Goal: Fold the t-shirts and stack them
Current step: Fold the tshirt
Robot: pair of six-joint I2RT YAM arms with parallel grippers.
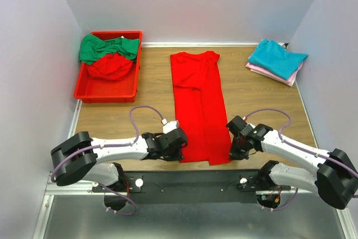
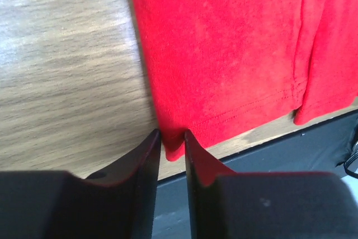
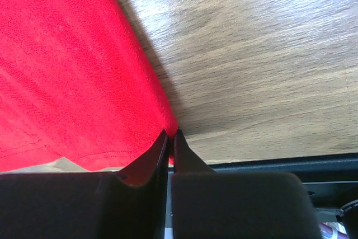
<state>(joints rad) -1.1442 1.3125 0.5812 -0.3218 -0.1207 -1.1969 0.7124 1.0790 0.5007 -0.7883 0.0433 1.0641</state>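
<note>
A bright red t-shirt lies as a long narrow strip down the middle of the wooden table, collar end far, hem near. My left gripper is at the hem's near-left corner. In the left wrist view its jaws are nearly closed, with the shirt's corner pinched between them. My right gripper is at the near-right corner. In the right wrist view it is shut tight on the shirt's edge. Shadows under both edges show the cloth is raised a little.
A red plastic bin at the back left holds a green t-shirt and a red one. A folded teal t-shirt lies on a pink one at the back right. The table's front edge and black rail are just to the near side of the grippers.
</note>
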